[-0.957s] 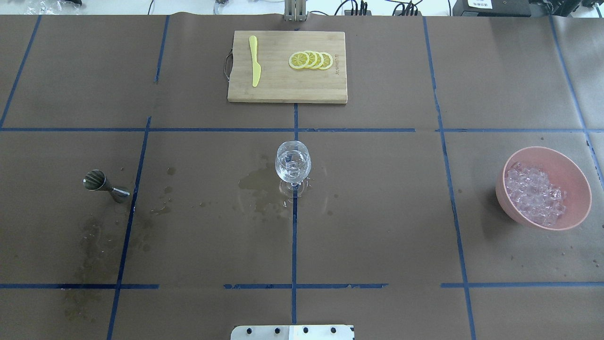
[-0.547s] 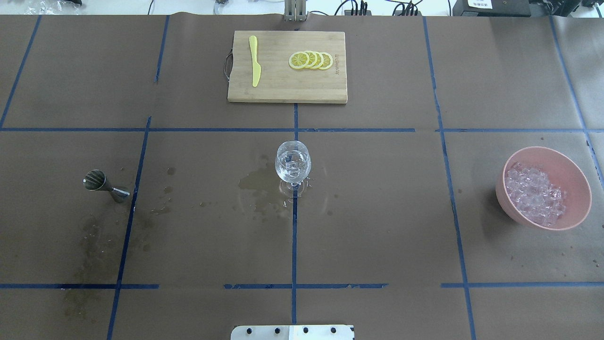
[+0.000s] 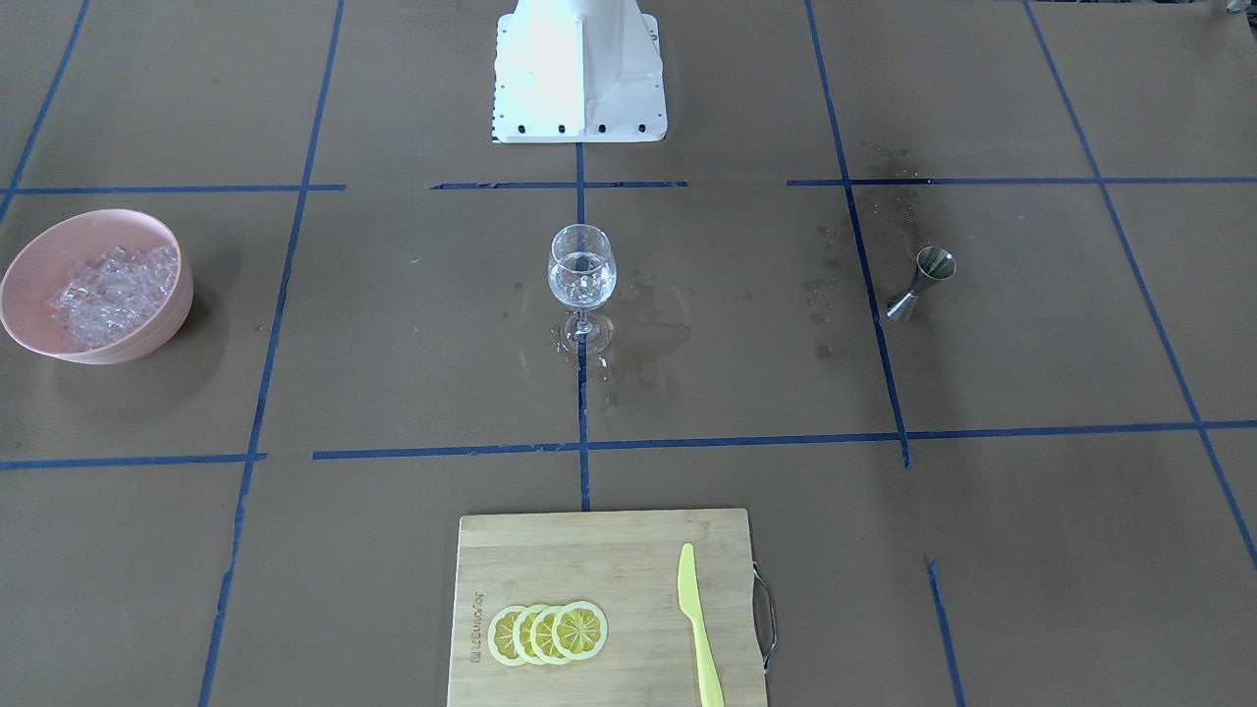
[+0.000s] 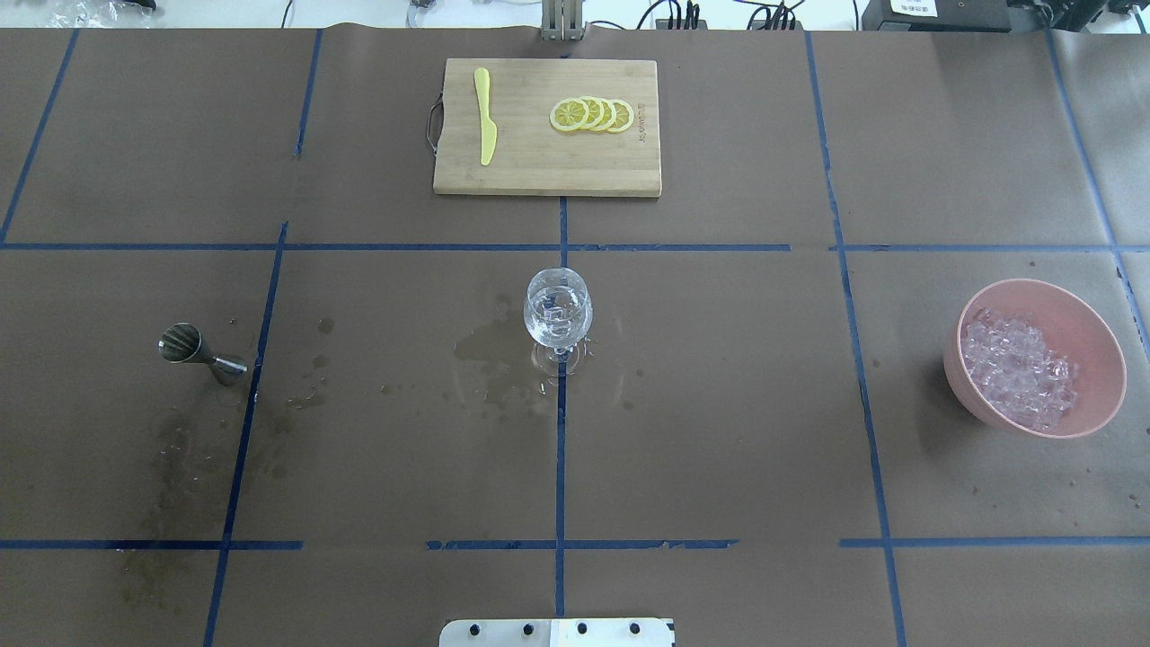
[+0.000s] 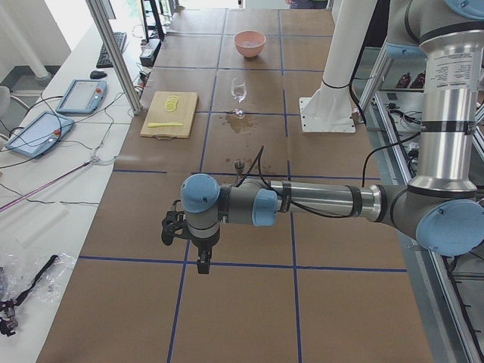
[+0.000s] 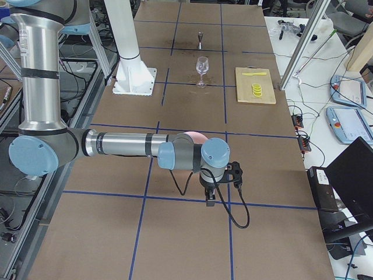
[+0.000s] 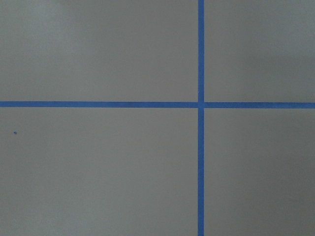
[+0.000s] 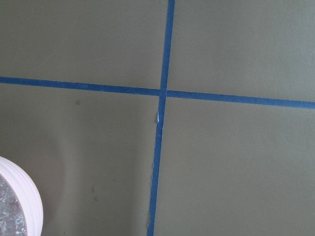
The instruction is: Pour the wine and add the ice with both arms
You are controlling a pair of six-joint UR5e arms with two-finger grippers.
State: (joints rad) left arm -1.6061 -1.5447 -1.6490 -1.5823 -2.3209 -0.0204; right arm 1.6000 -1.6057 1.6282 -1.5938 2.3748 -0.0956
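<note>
A clear wine glass (image 4: 557, 310) stands at the table's centre and holds clear wine with a few ice cubes; it also shows in the front view (image 3: 581, 275). A pink bowl (image 4: 1083, 314) at the right holds many ice cubes (image 4: 1015, 368). A steel jigger (image 4: 193, 349) stands at the left. Both arms are outside the overhead and front views. My left gripper (image 5: 201, 261) hangs over bare paper far from the glass. My right gripper (image 6: 210, 197) hangs beyond the bowl. I cannot tell whether either is open or shut.
A bamboo cutting board (image 4: 548, 171) at the far side carries a yellow knife (image 4: 485, 117) and lemon slices (image 4: 593, 115). Wet patches (image 4: 494, 350) lie beside the glass and near the jigger. The white robot base (image 3: 579, 69) stands at the near edge.
</note>
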